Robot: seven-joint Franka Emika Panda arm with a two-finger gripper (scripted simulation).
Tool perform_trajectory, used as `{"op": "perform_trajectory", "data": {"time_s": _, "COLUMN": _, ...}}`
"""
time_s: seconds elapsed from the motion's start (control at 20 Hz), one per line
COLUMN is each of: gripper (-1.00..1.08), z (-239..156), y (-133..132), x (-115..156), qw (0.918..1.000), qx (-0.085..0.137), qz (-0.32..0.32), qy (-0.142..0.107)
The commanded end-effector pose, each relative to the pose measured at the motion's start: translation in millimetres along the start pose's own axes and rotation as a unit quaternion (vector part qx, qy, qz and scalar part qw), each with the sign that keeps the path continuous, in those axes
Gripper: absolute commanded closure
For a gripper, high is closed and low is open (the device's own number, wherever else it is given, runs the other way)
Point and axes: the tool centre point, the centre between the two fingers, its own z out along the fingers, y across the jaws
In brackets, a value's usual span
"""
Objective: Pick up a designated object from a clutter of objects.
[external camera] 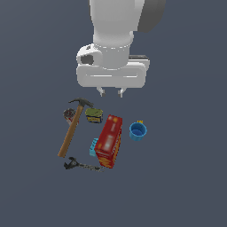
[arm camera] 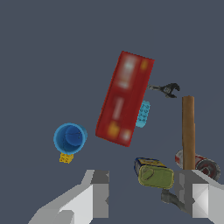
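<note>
Dark grey-blue flooring fills the scene, plain and unmarked. At the upper centre of the exterior view the white gripper hangs above the clutter with its short fingers parted and nothing between them. The blue cup sits upright right of centre, mouth up, just beside the red box but apart from it. The box's printing is too blurred to read. A light-blue block touches the box's left side. Left of centre lie the hammer, a green can and, lower down, a black adjustable wrench.
</note>
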Motion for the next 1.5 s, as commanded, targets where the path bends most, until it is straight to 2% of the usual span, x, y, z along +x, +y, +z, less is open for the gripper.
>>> {"op": "perform_trajectory", "data": {"time_s": 0.0, "gripper": -0.2, "z": 2.1, "y": -1.6, "x": 0.8, "qw": 1.0, "qx": 0.0, "qz": 0.006, "qy": -0.001}}
{"op": "perform_trajectory", "data": {"time_s": 0.45, "gripper": -0.2, "z": 18.3, "y": -13.6, "x": 6.7, "qw": 0.9984, "qx": -0.002, "qz": 0.055, "qy": -0.01}}
{"op": "perform_trajectory", "data": {"time_s": 0.75, "gripper": -0.2, "z": 36.9, "y": -27.4, "x": 12.6, "qw": 0.9937, "qx": -0.006, "qz": 0.11, "qy": -0.02}}
{"op": "perform_trajectory", "data": {"time_s": 1.1, "gripper": -0.2, "z": 61.8, "y": -45.8, "x": 18.5, "qw": 0.9828, "qx": -0.013, "qz": 0.181, "qy": -0.032}}
{"op": "perform_trajectory", "data": {"time_s": 1.45, "gripper": -0.2, "z": 87.5, "y": -64.5, "x": 22.7, "qw": 0.9668, "qx": -0.024, "qz": 0.251, "qy": -0.042}}
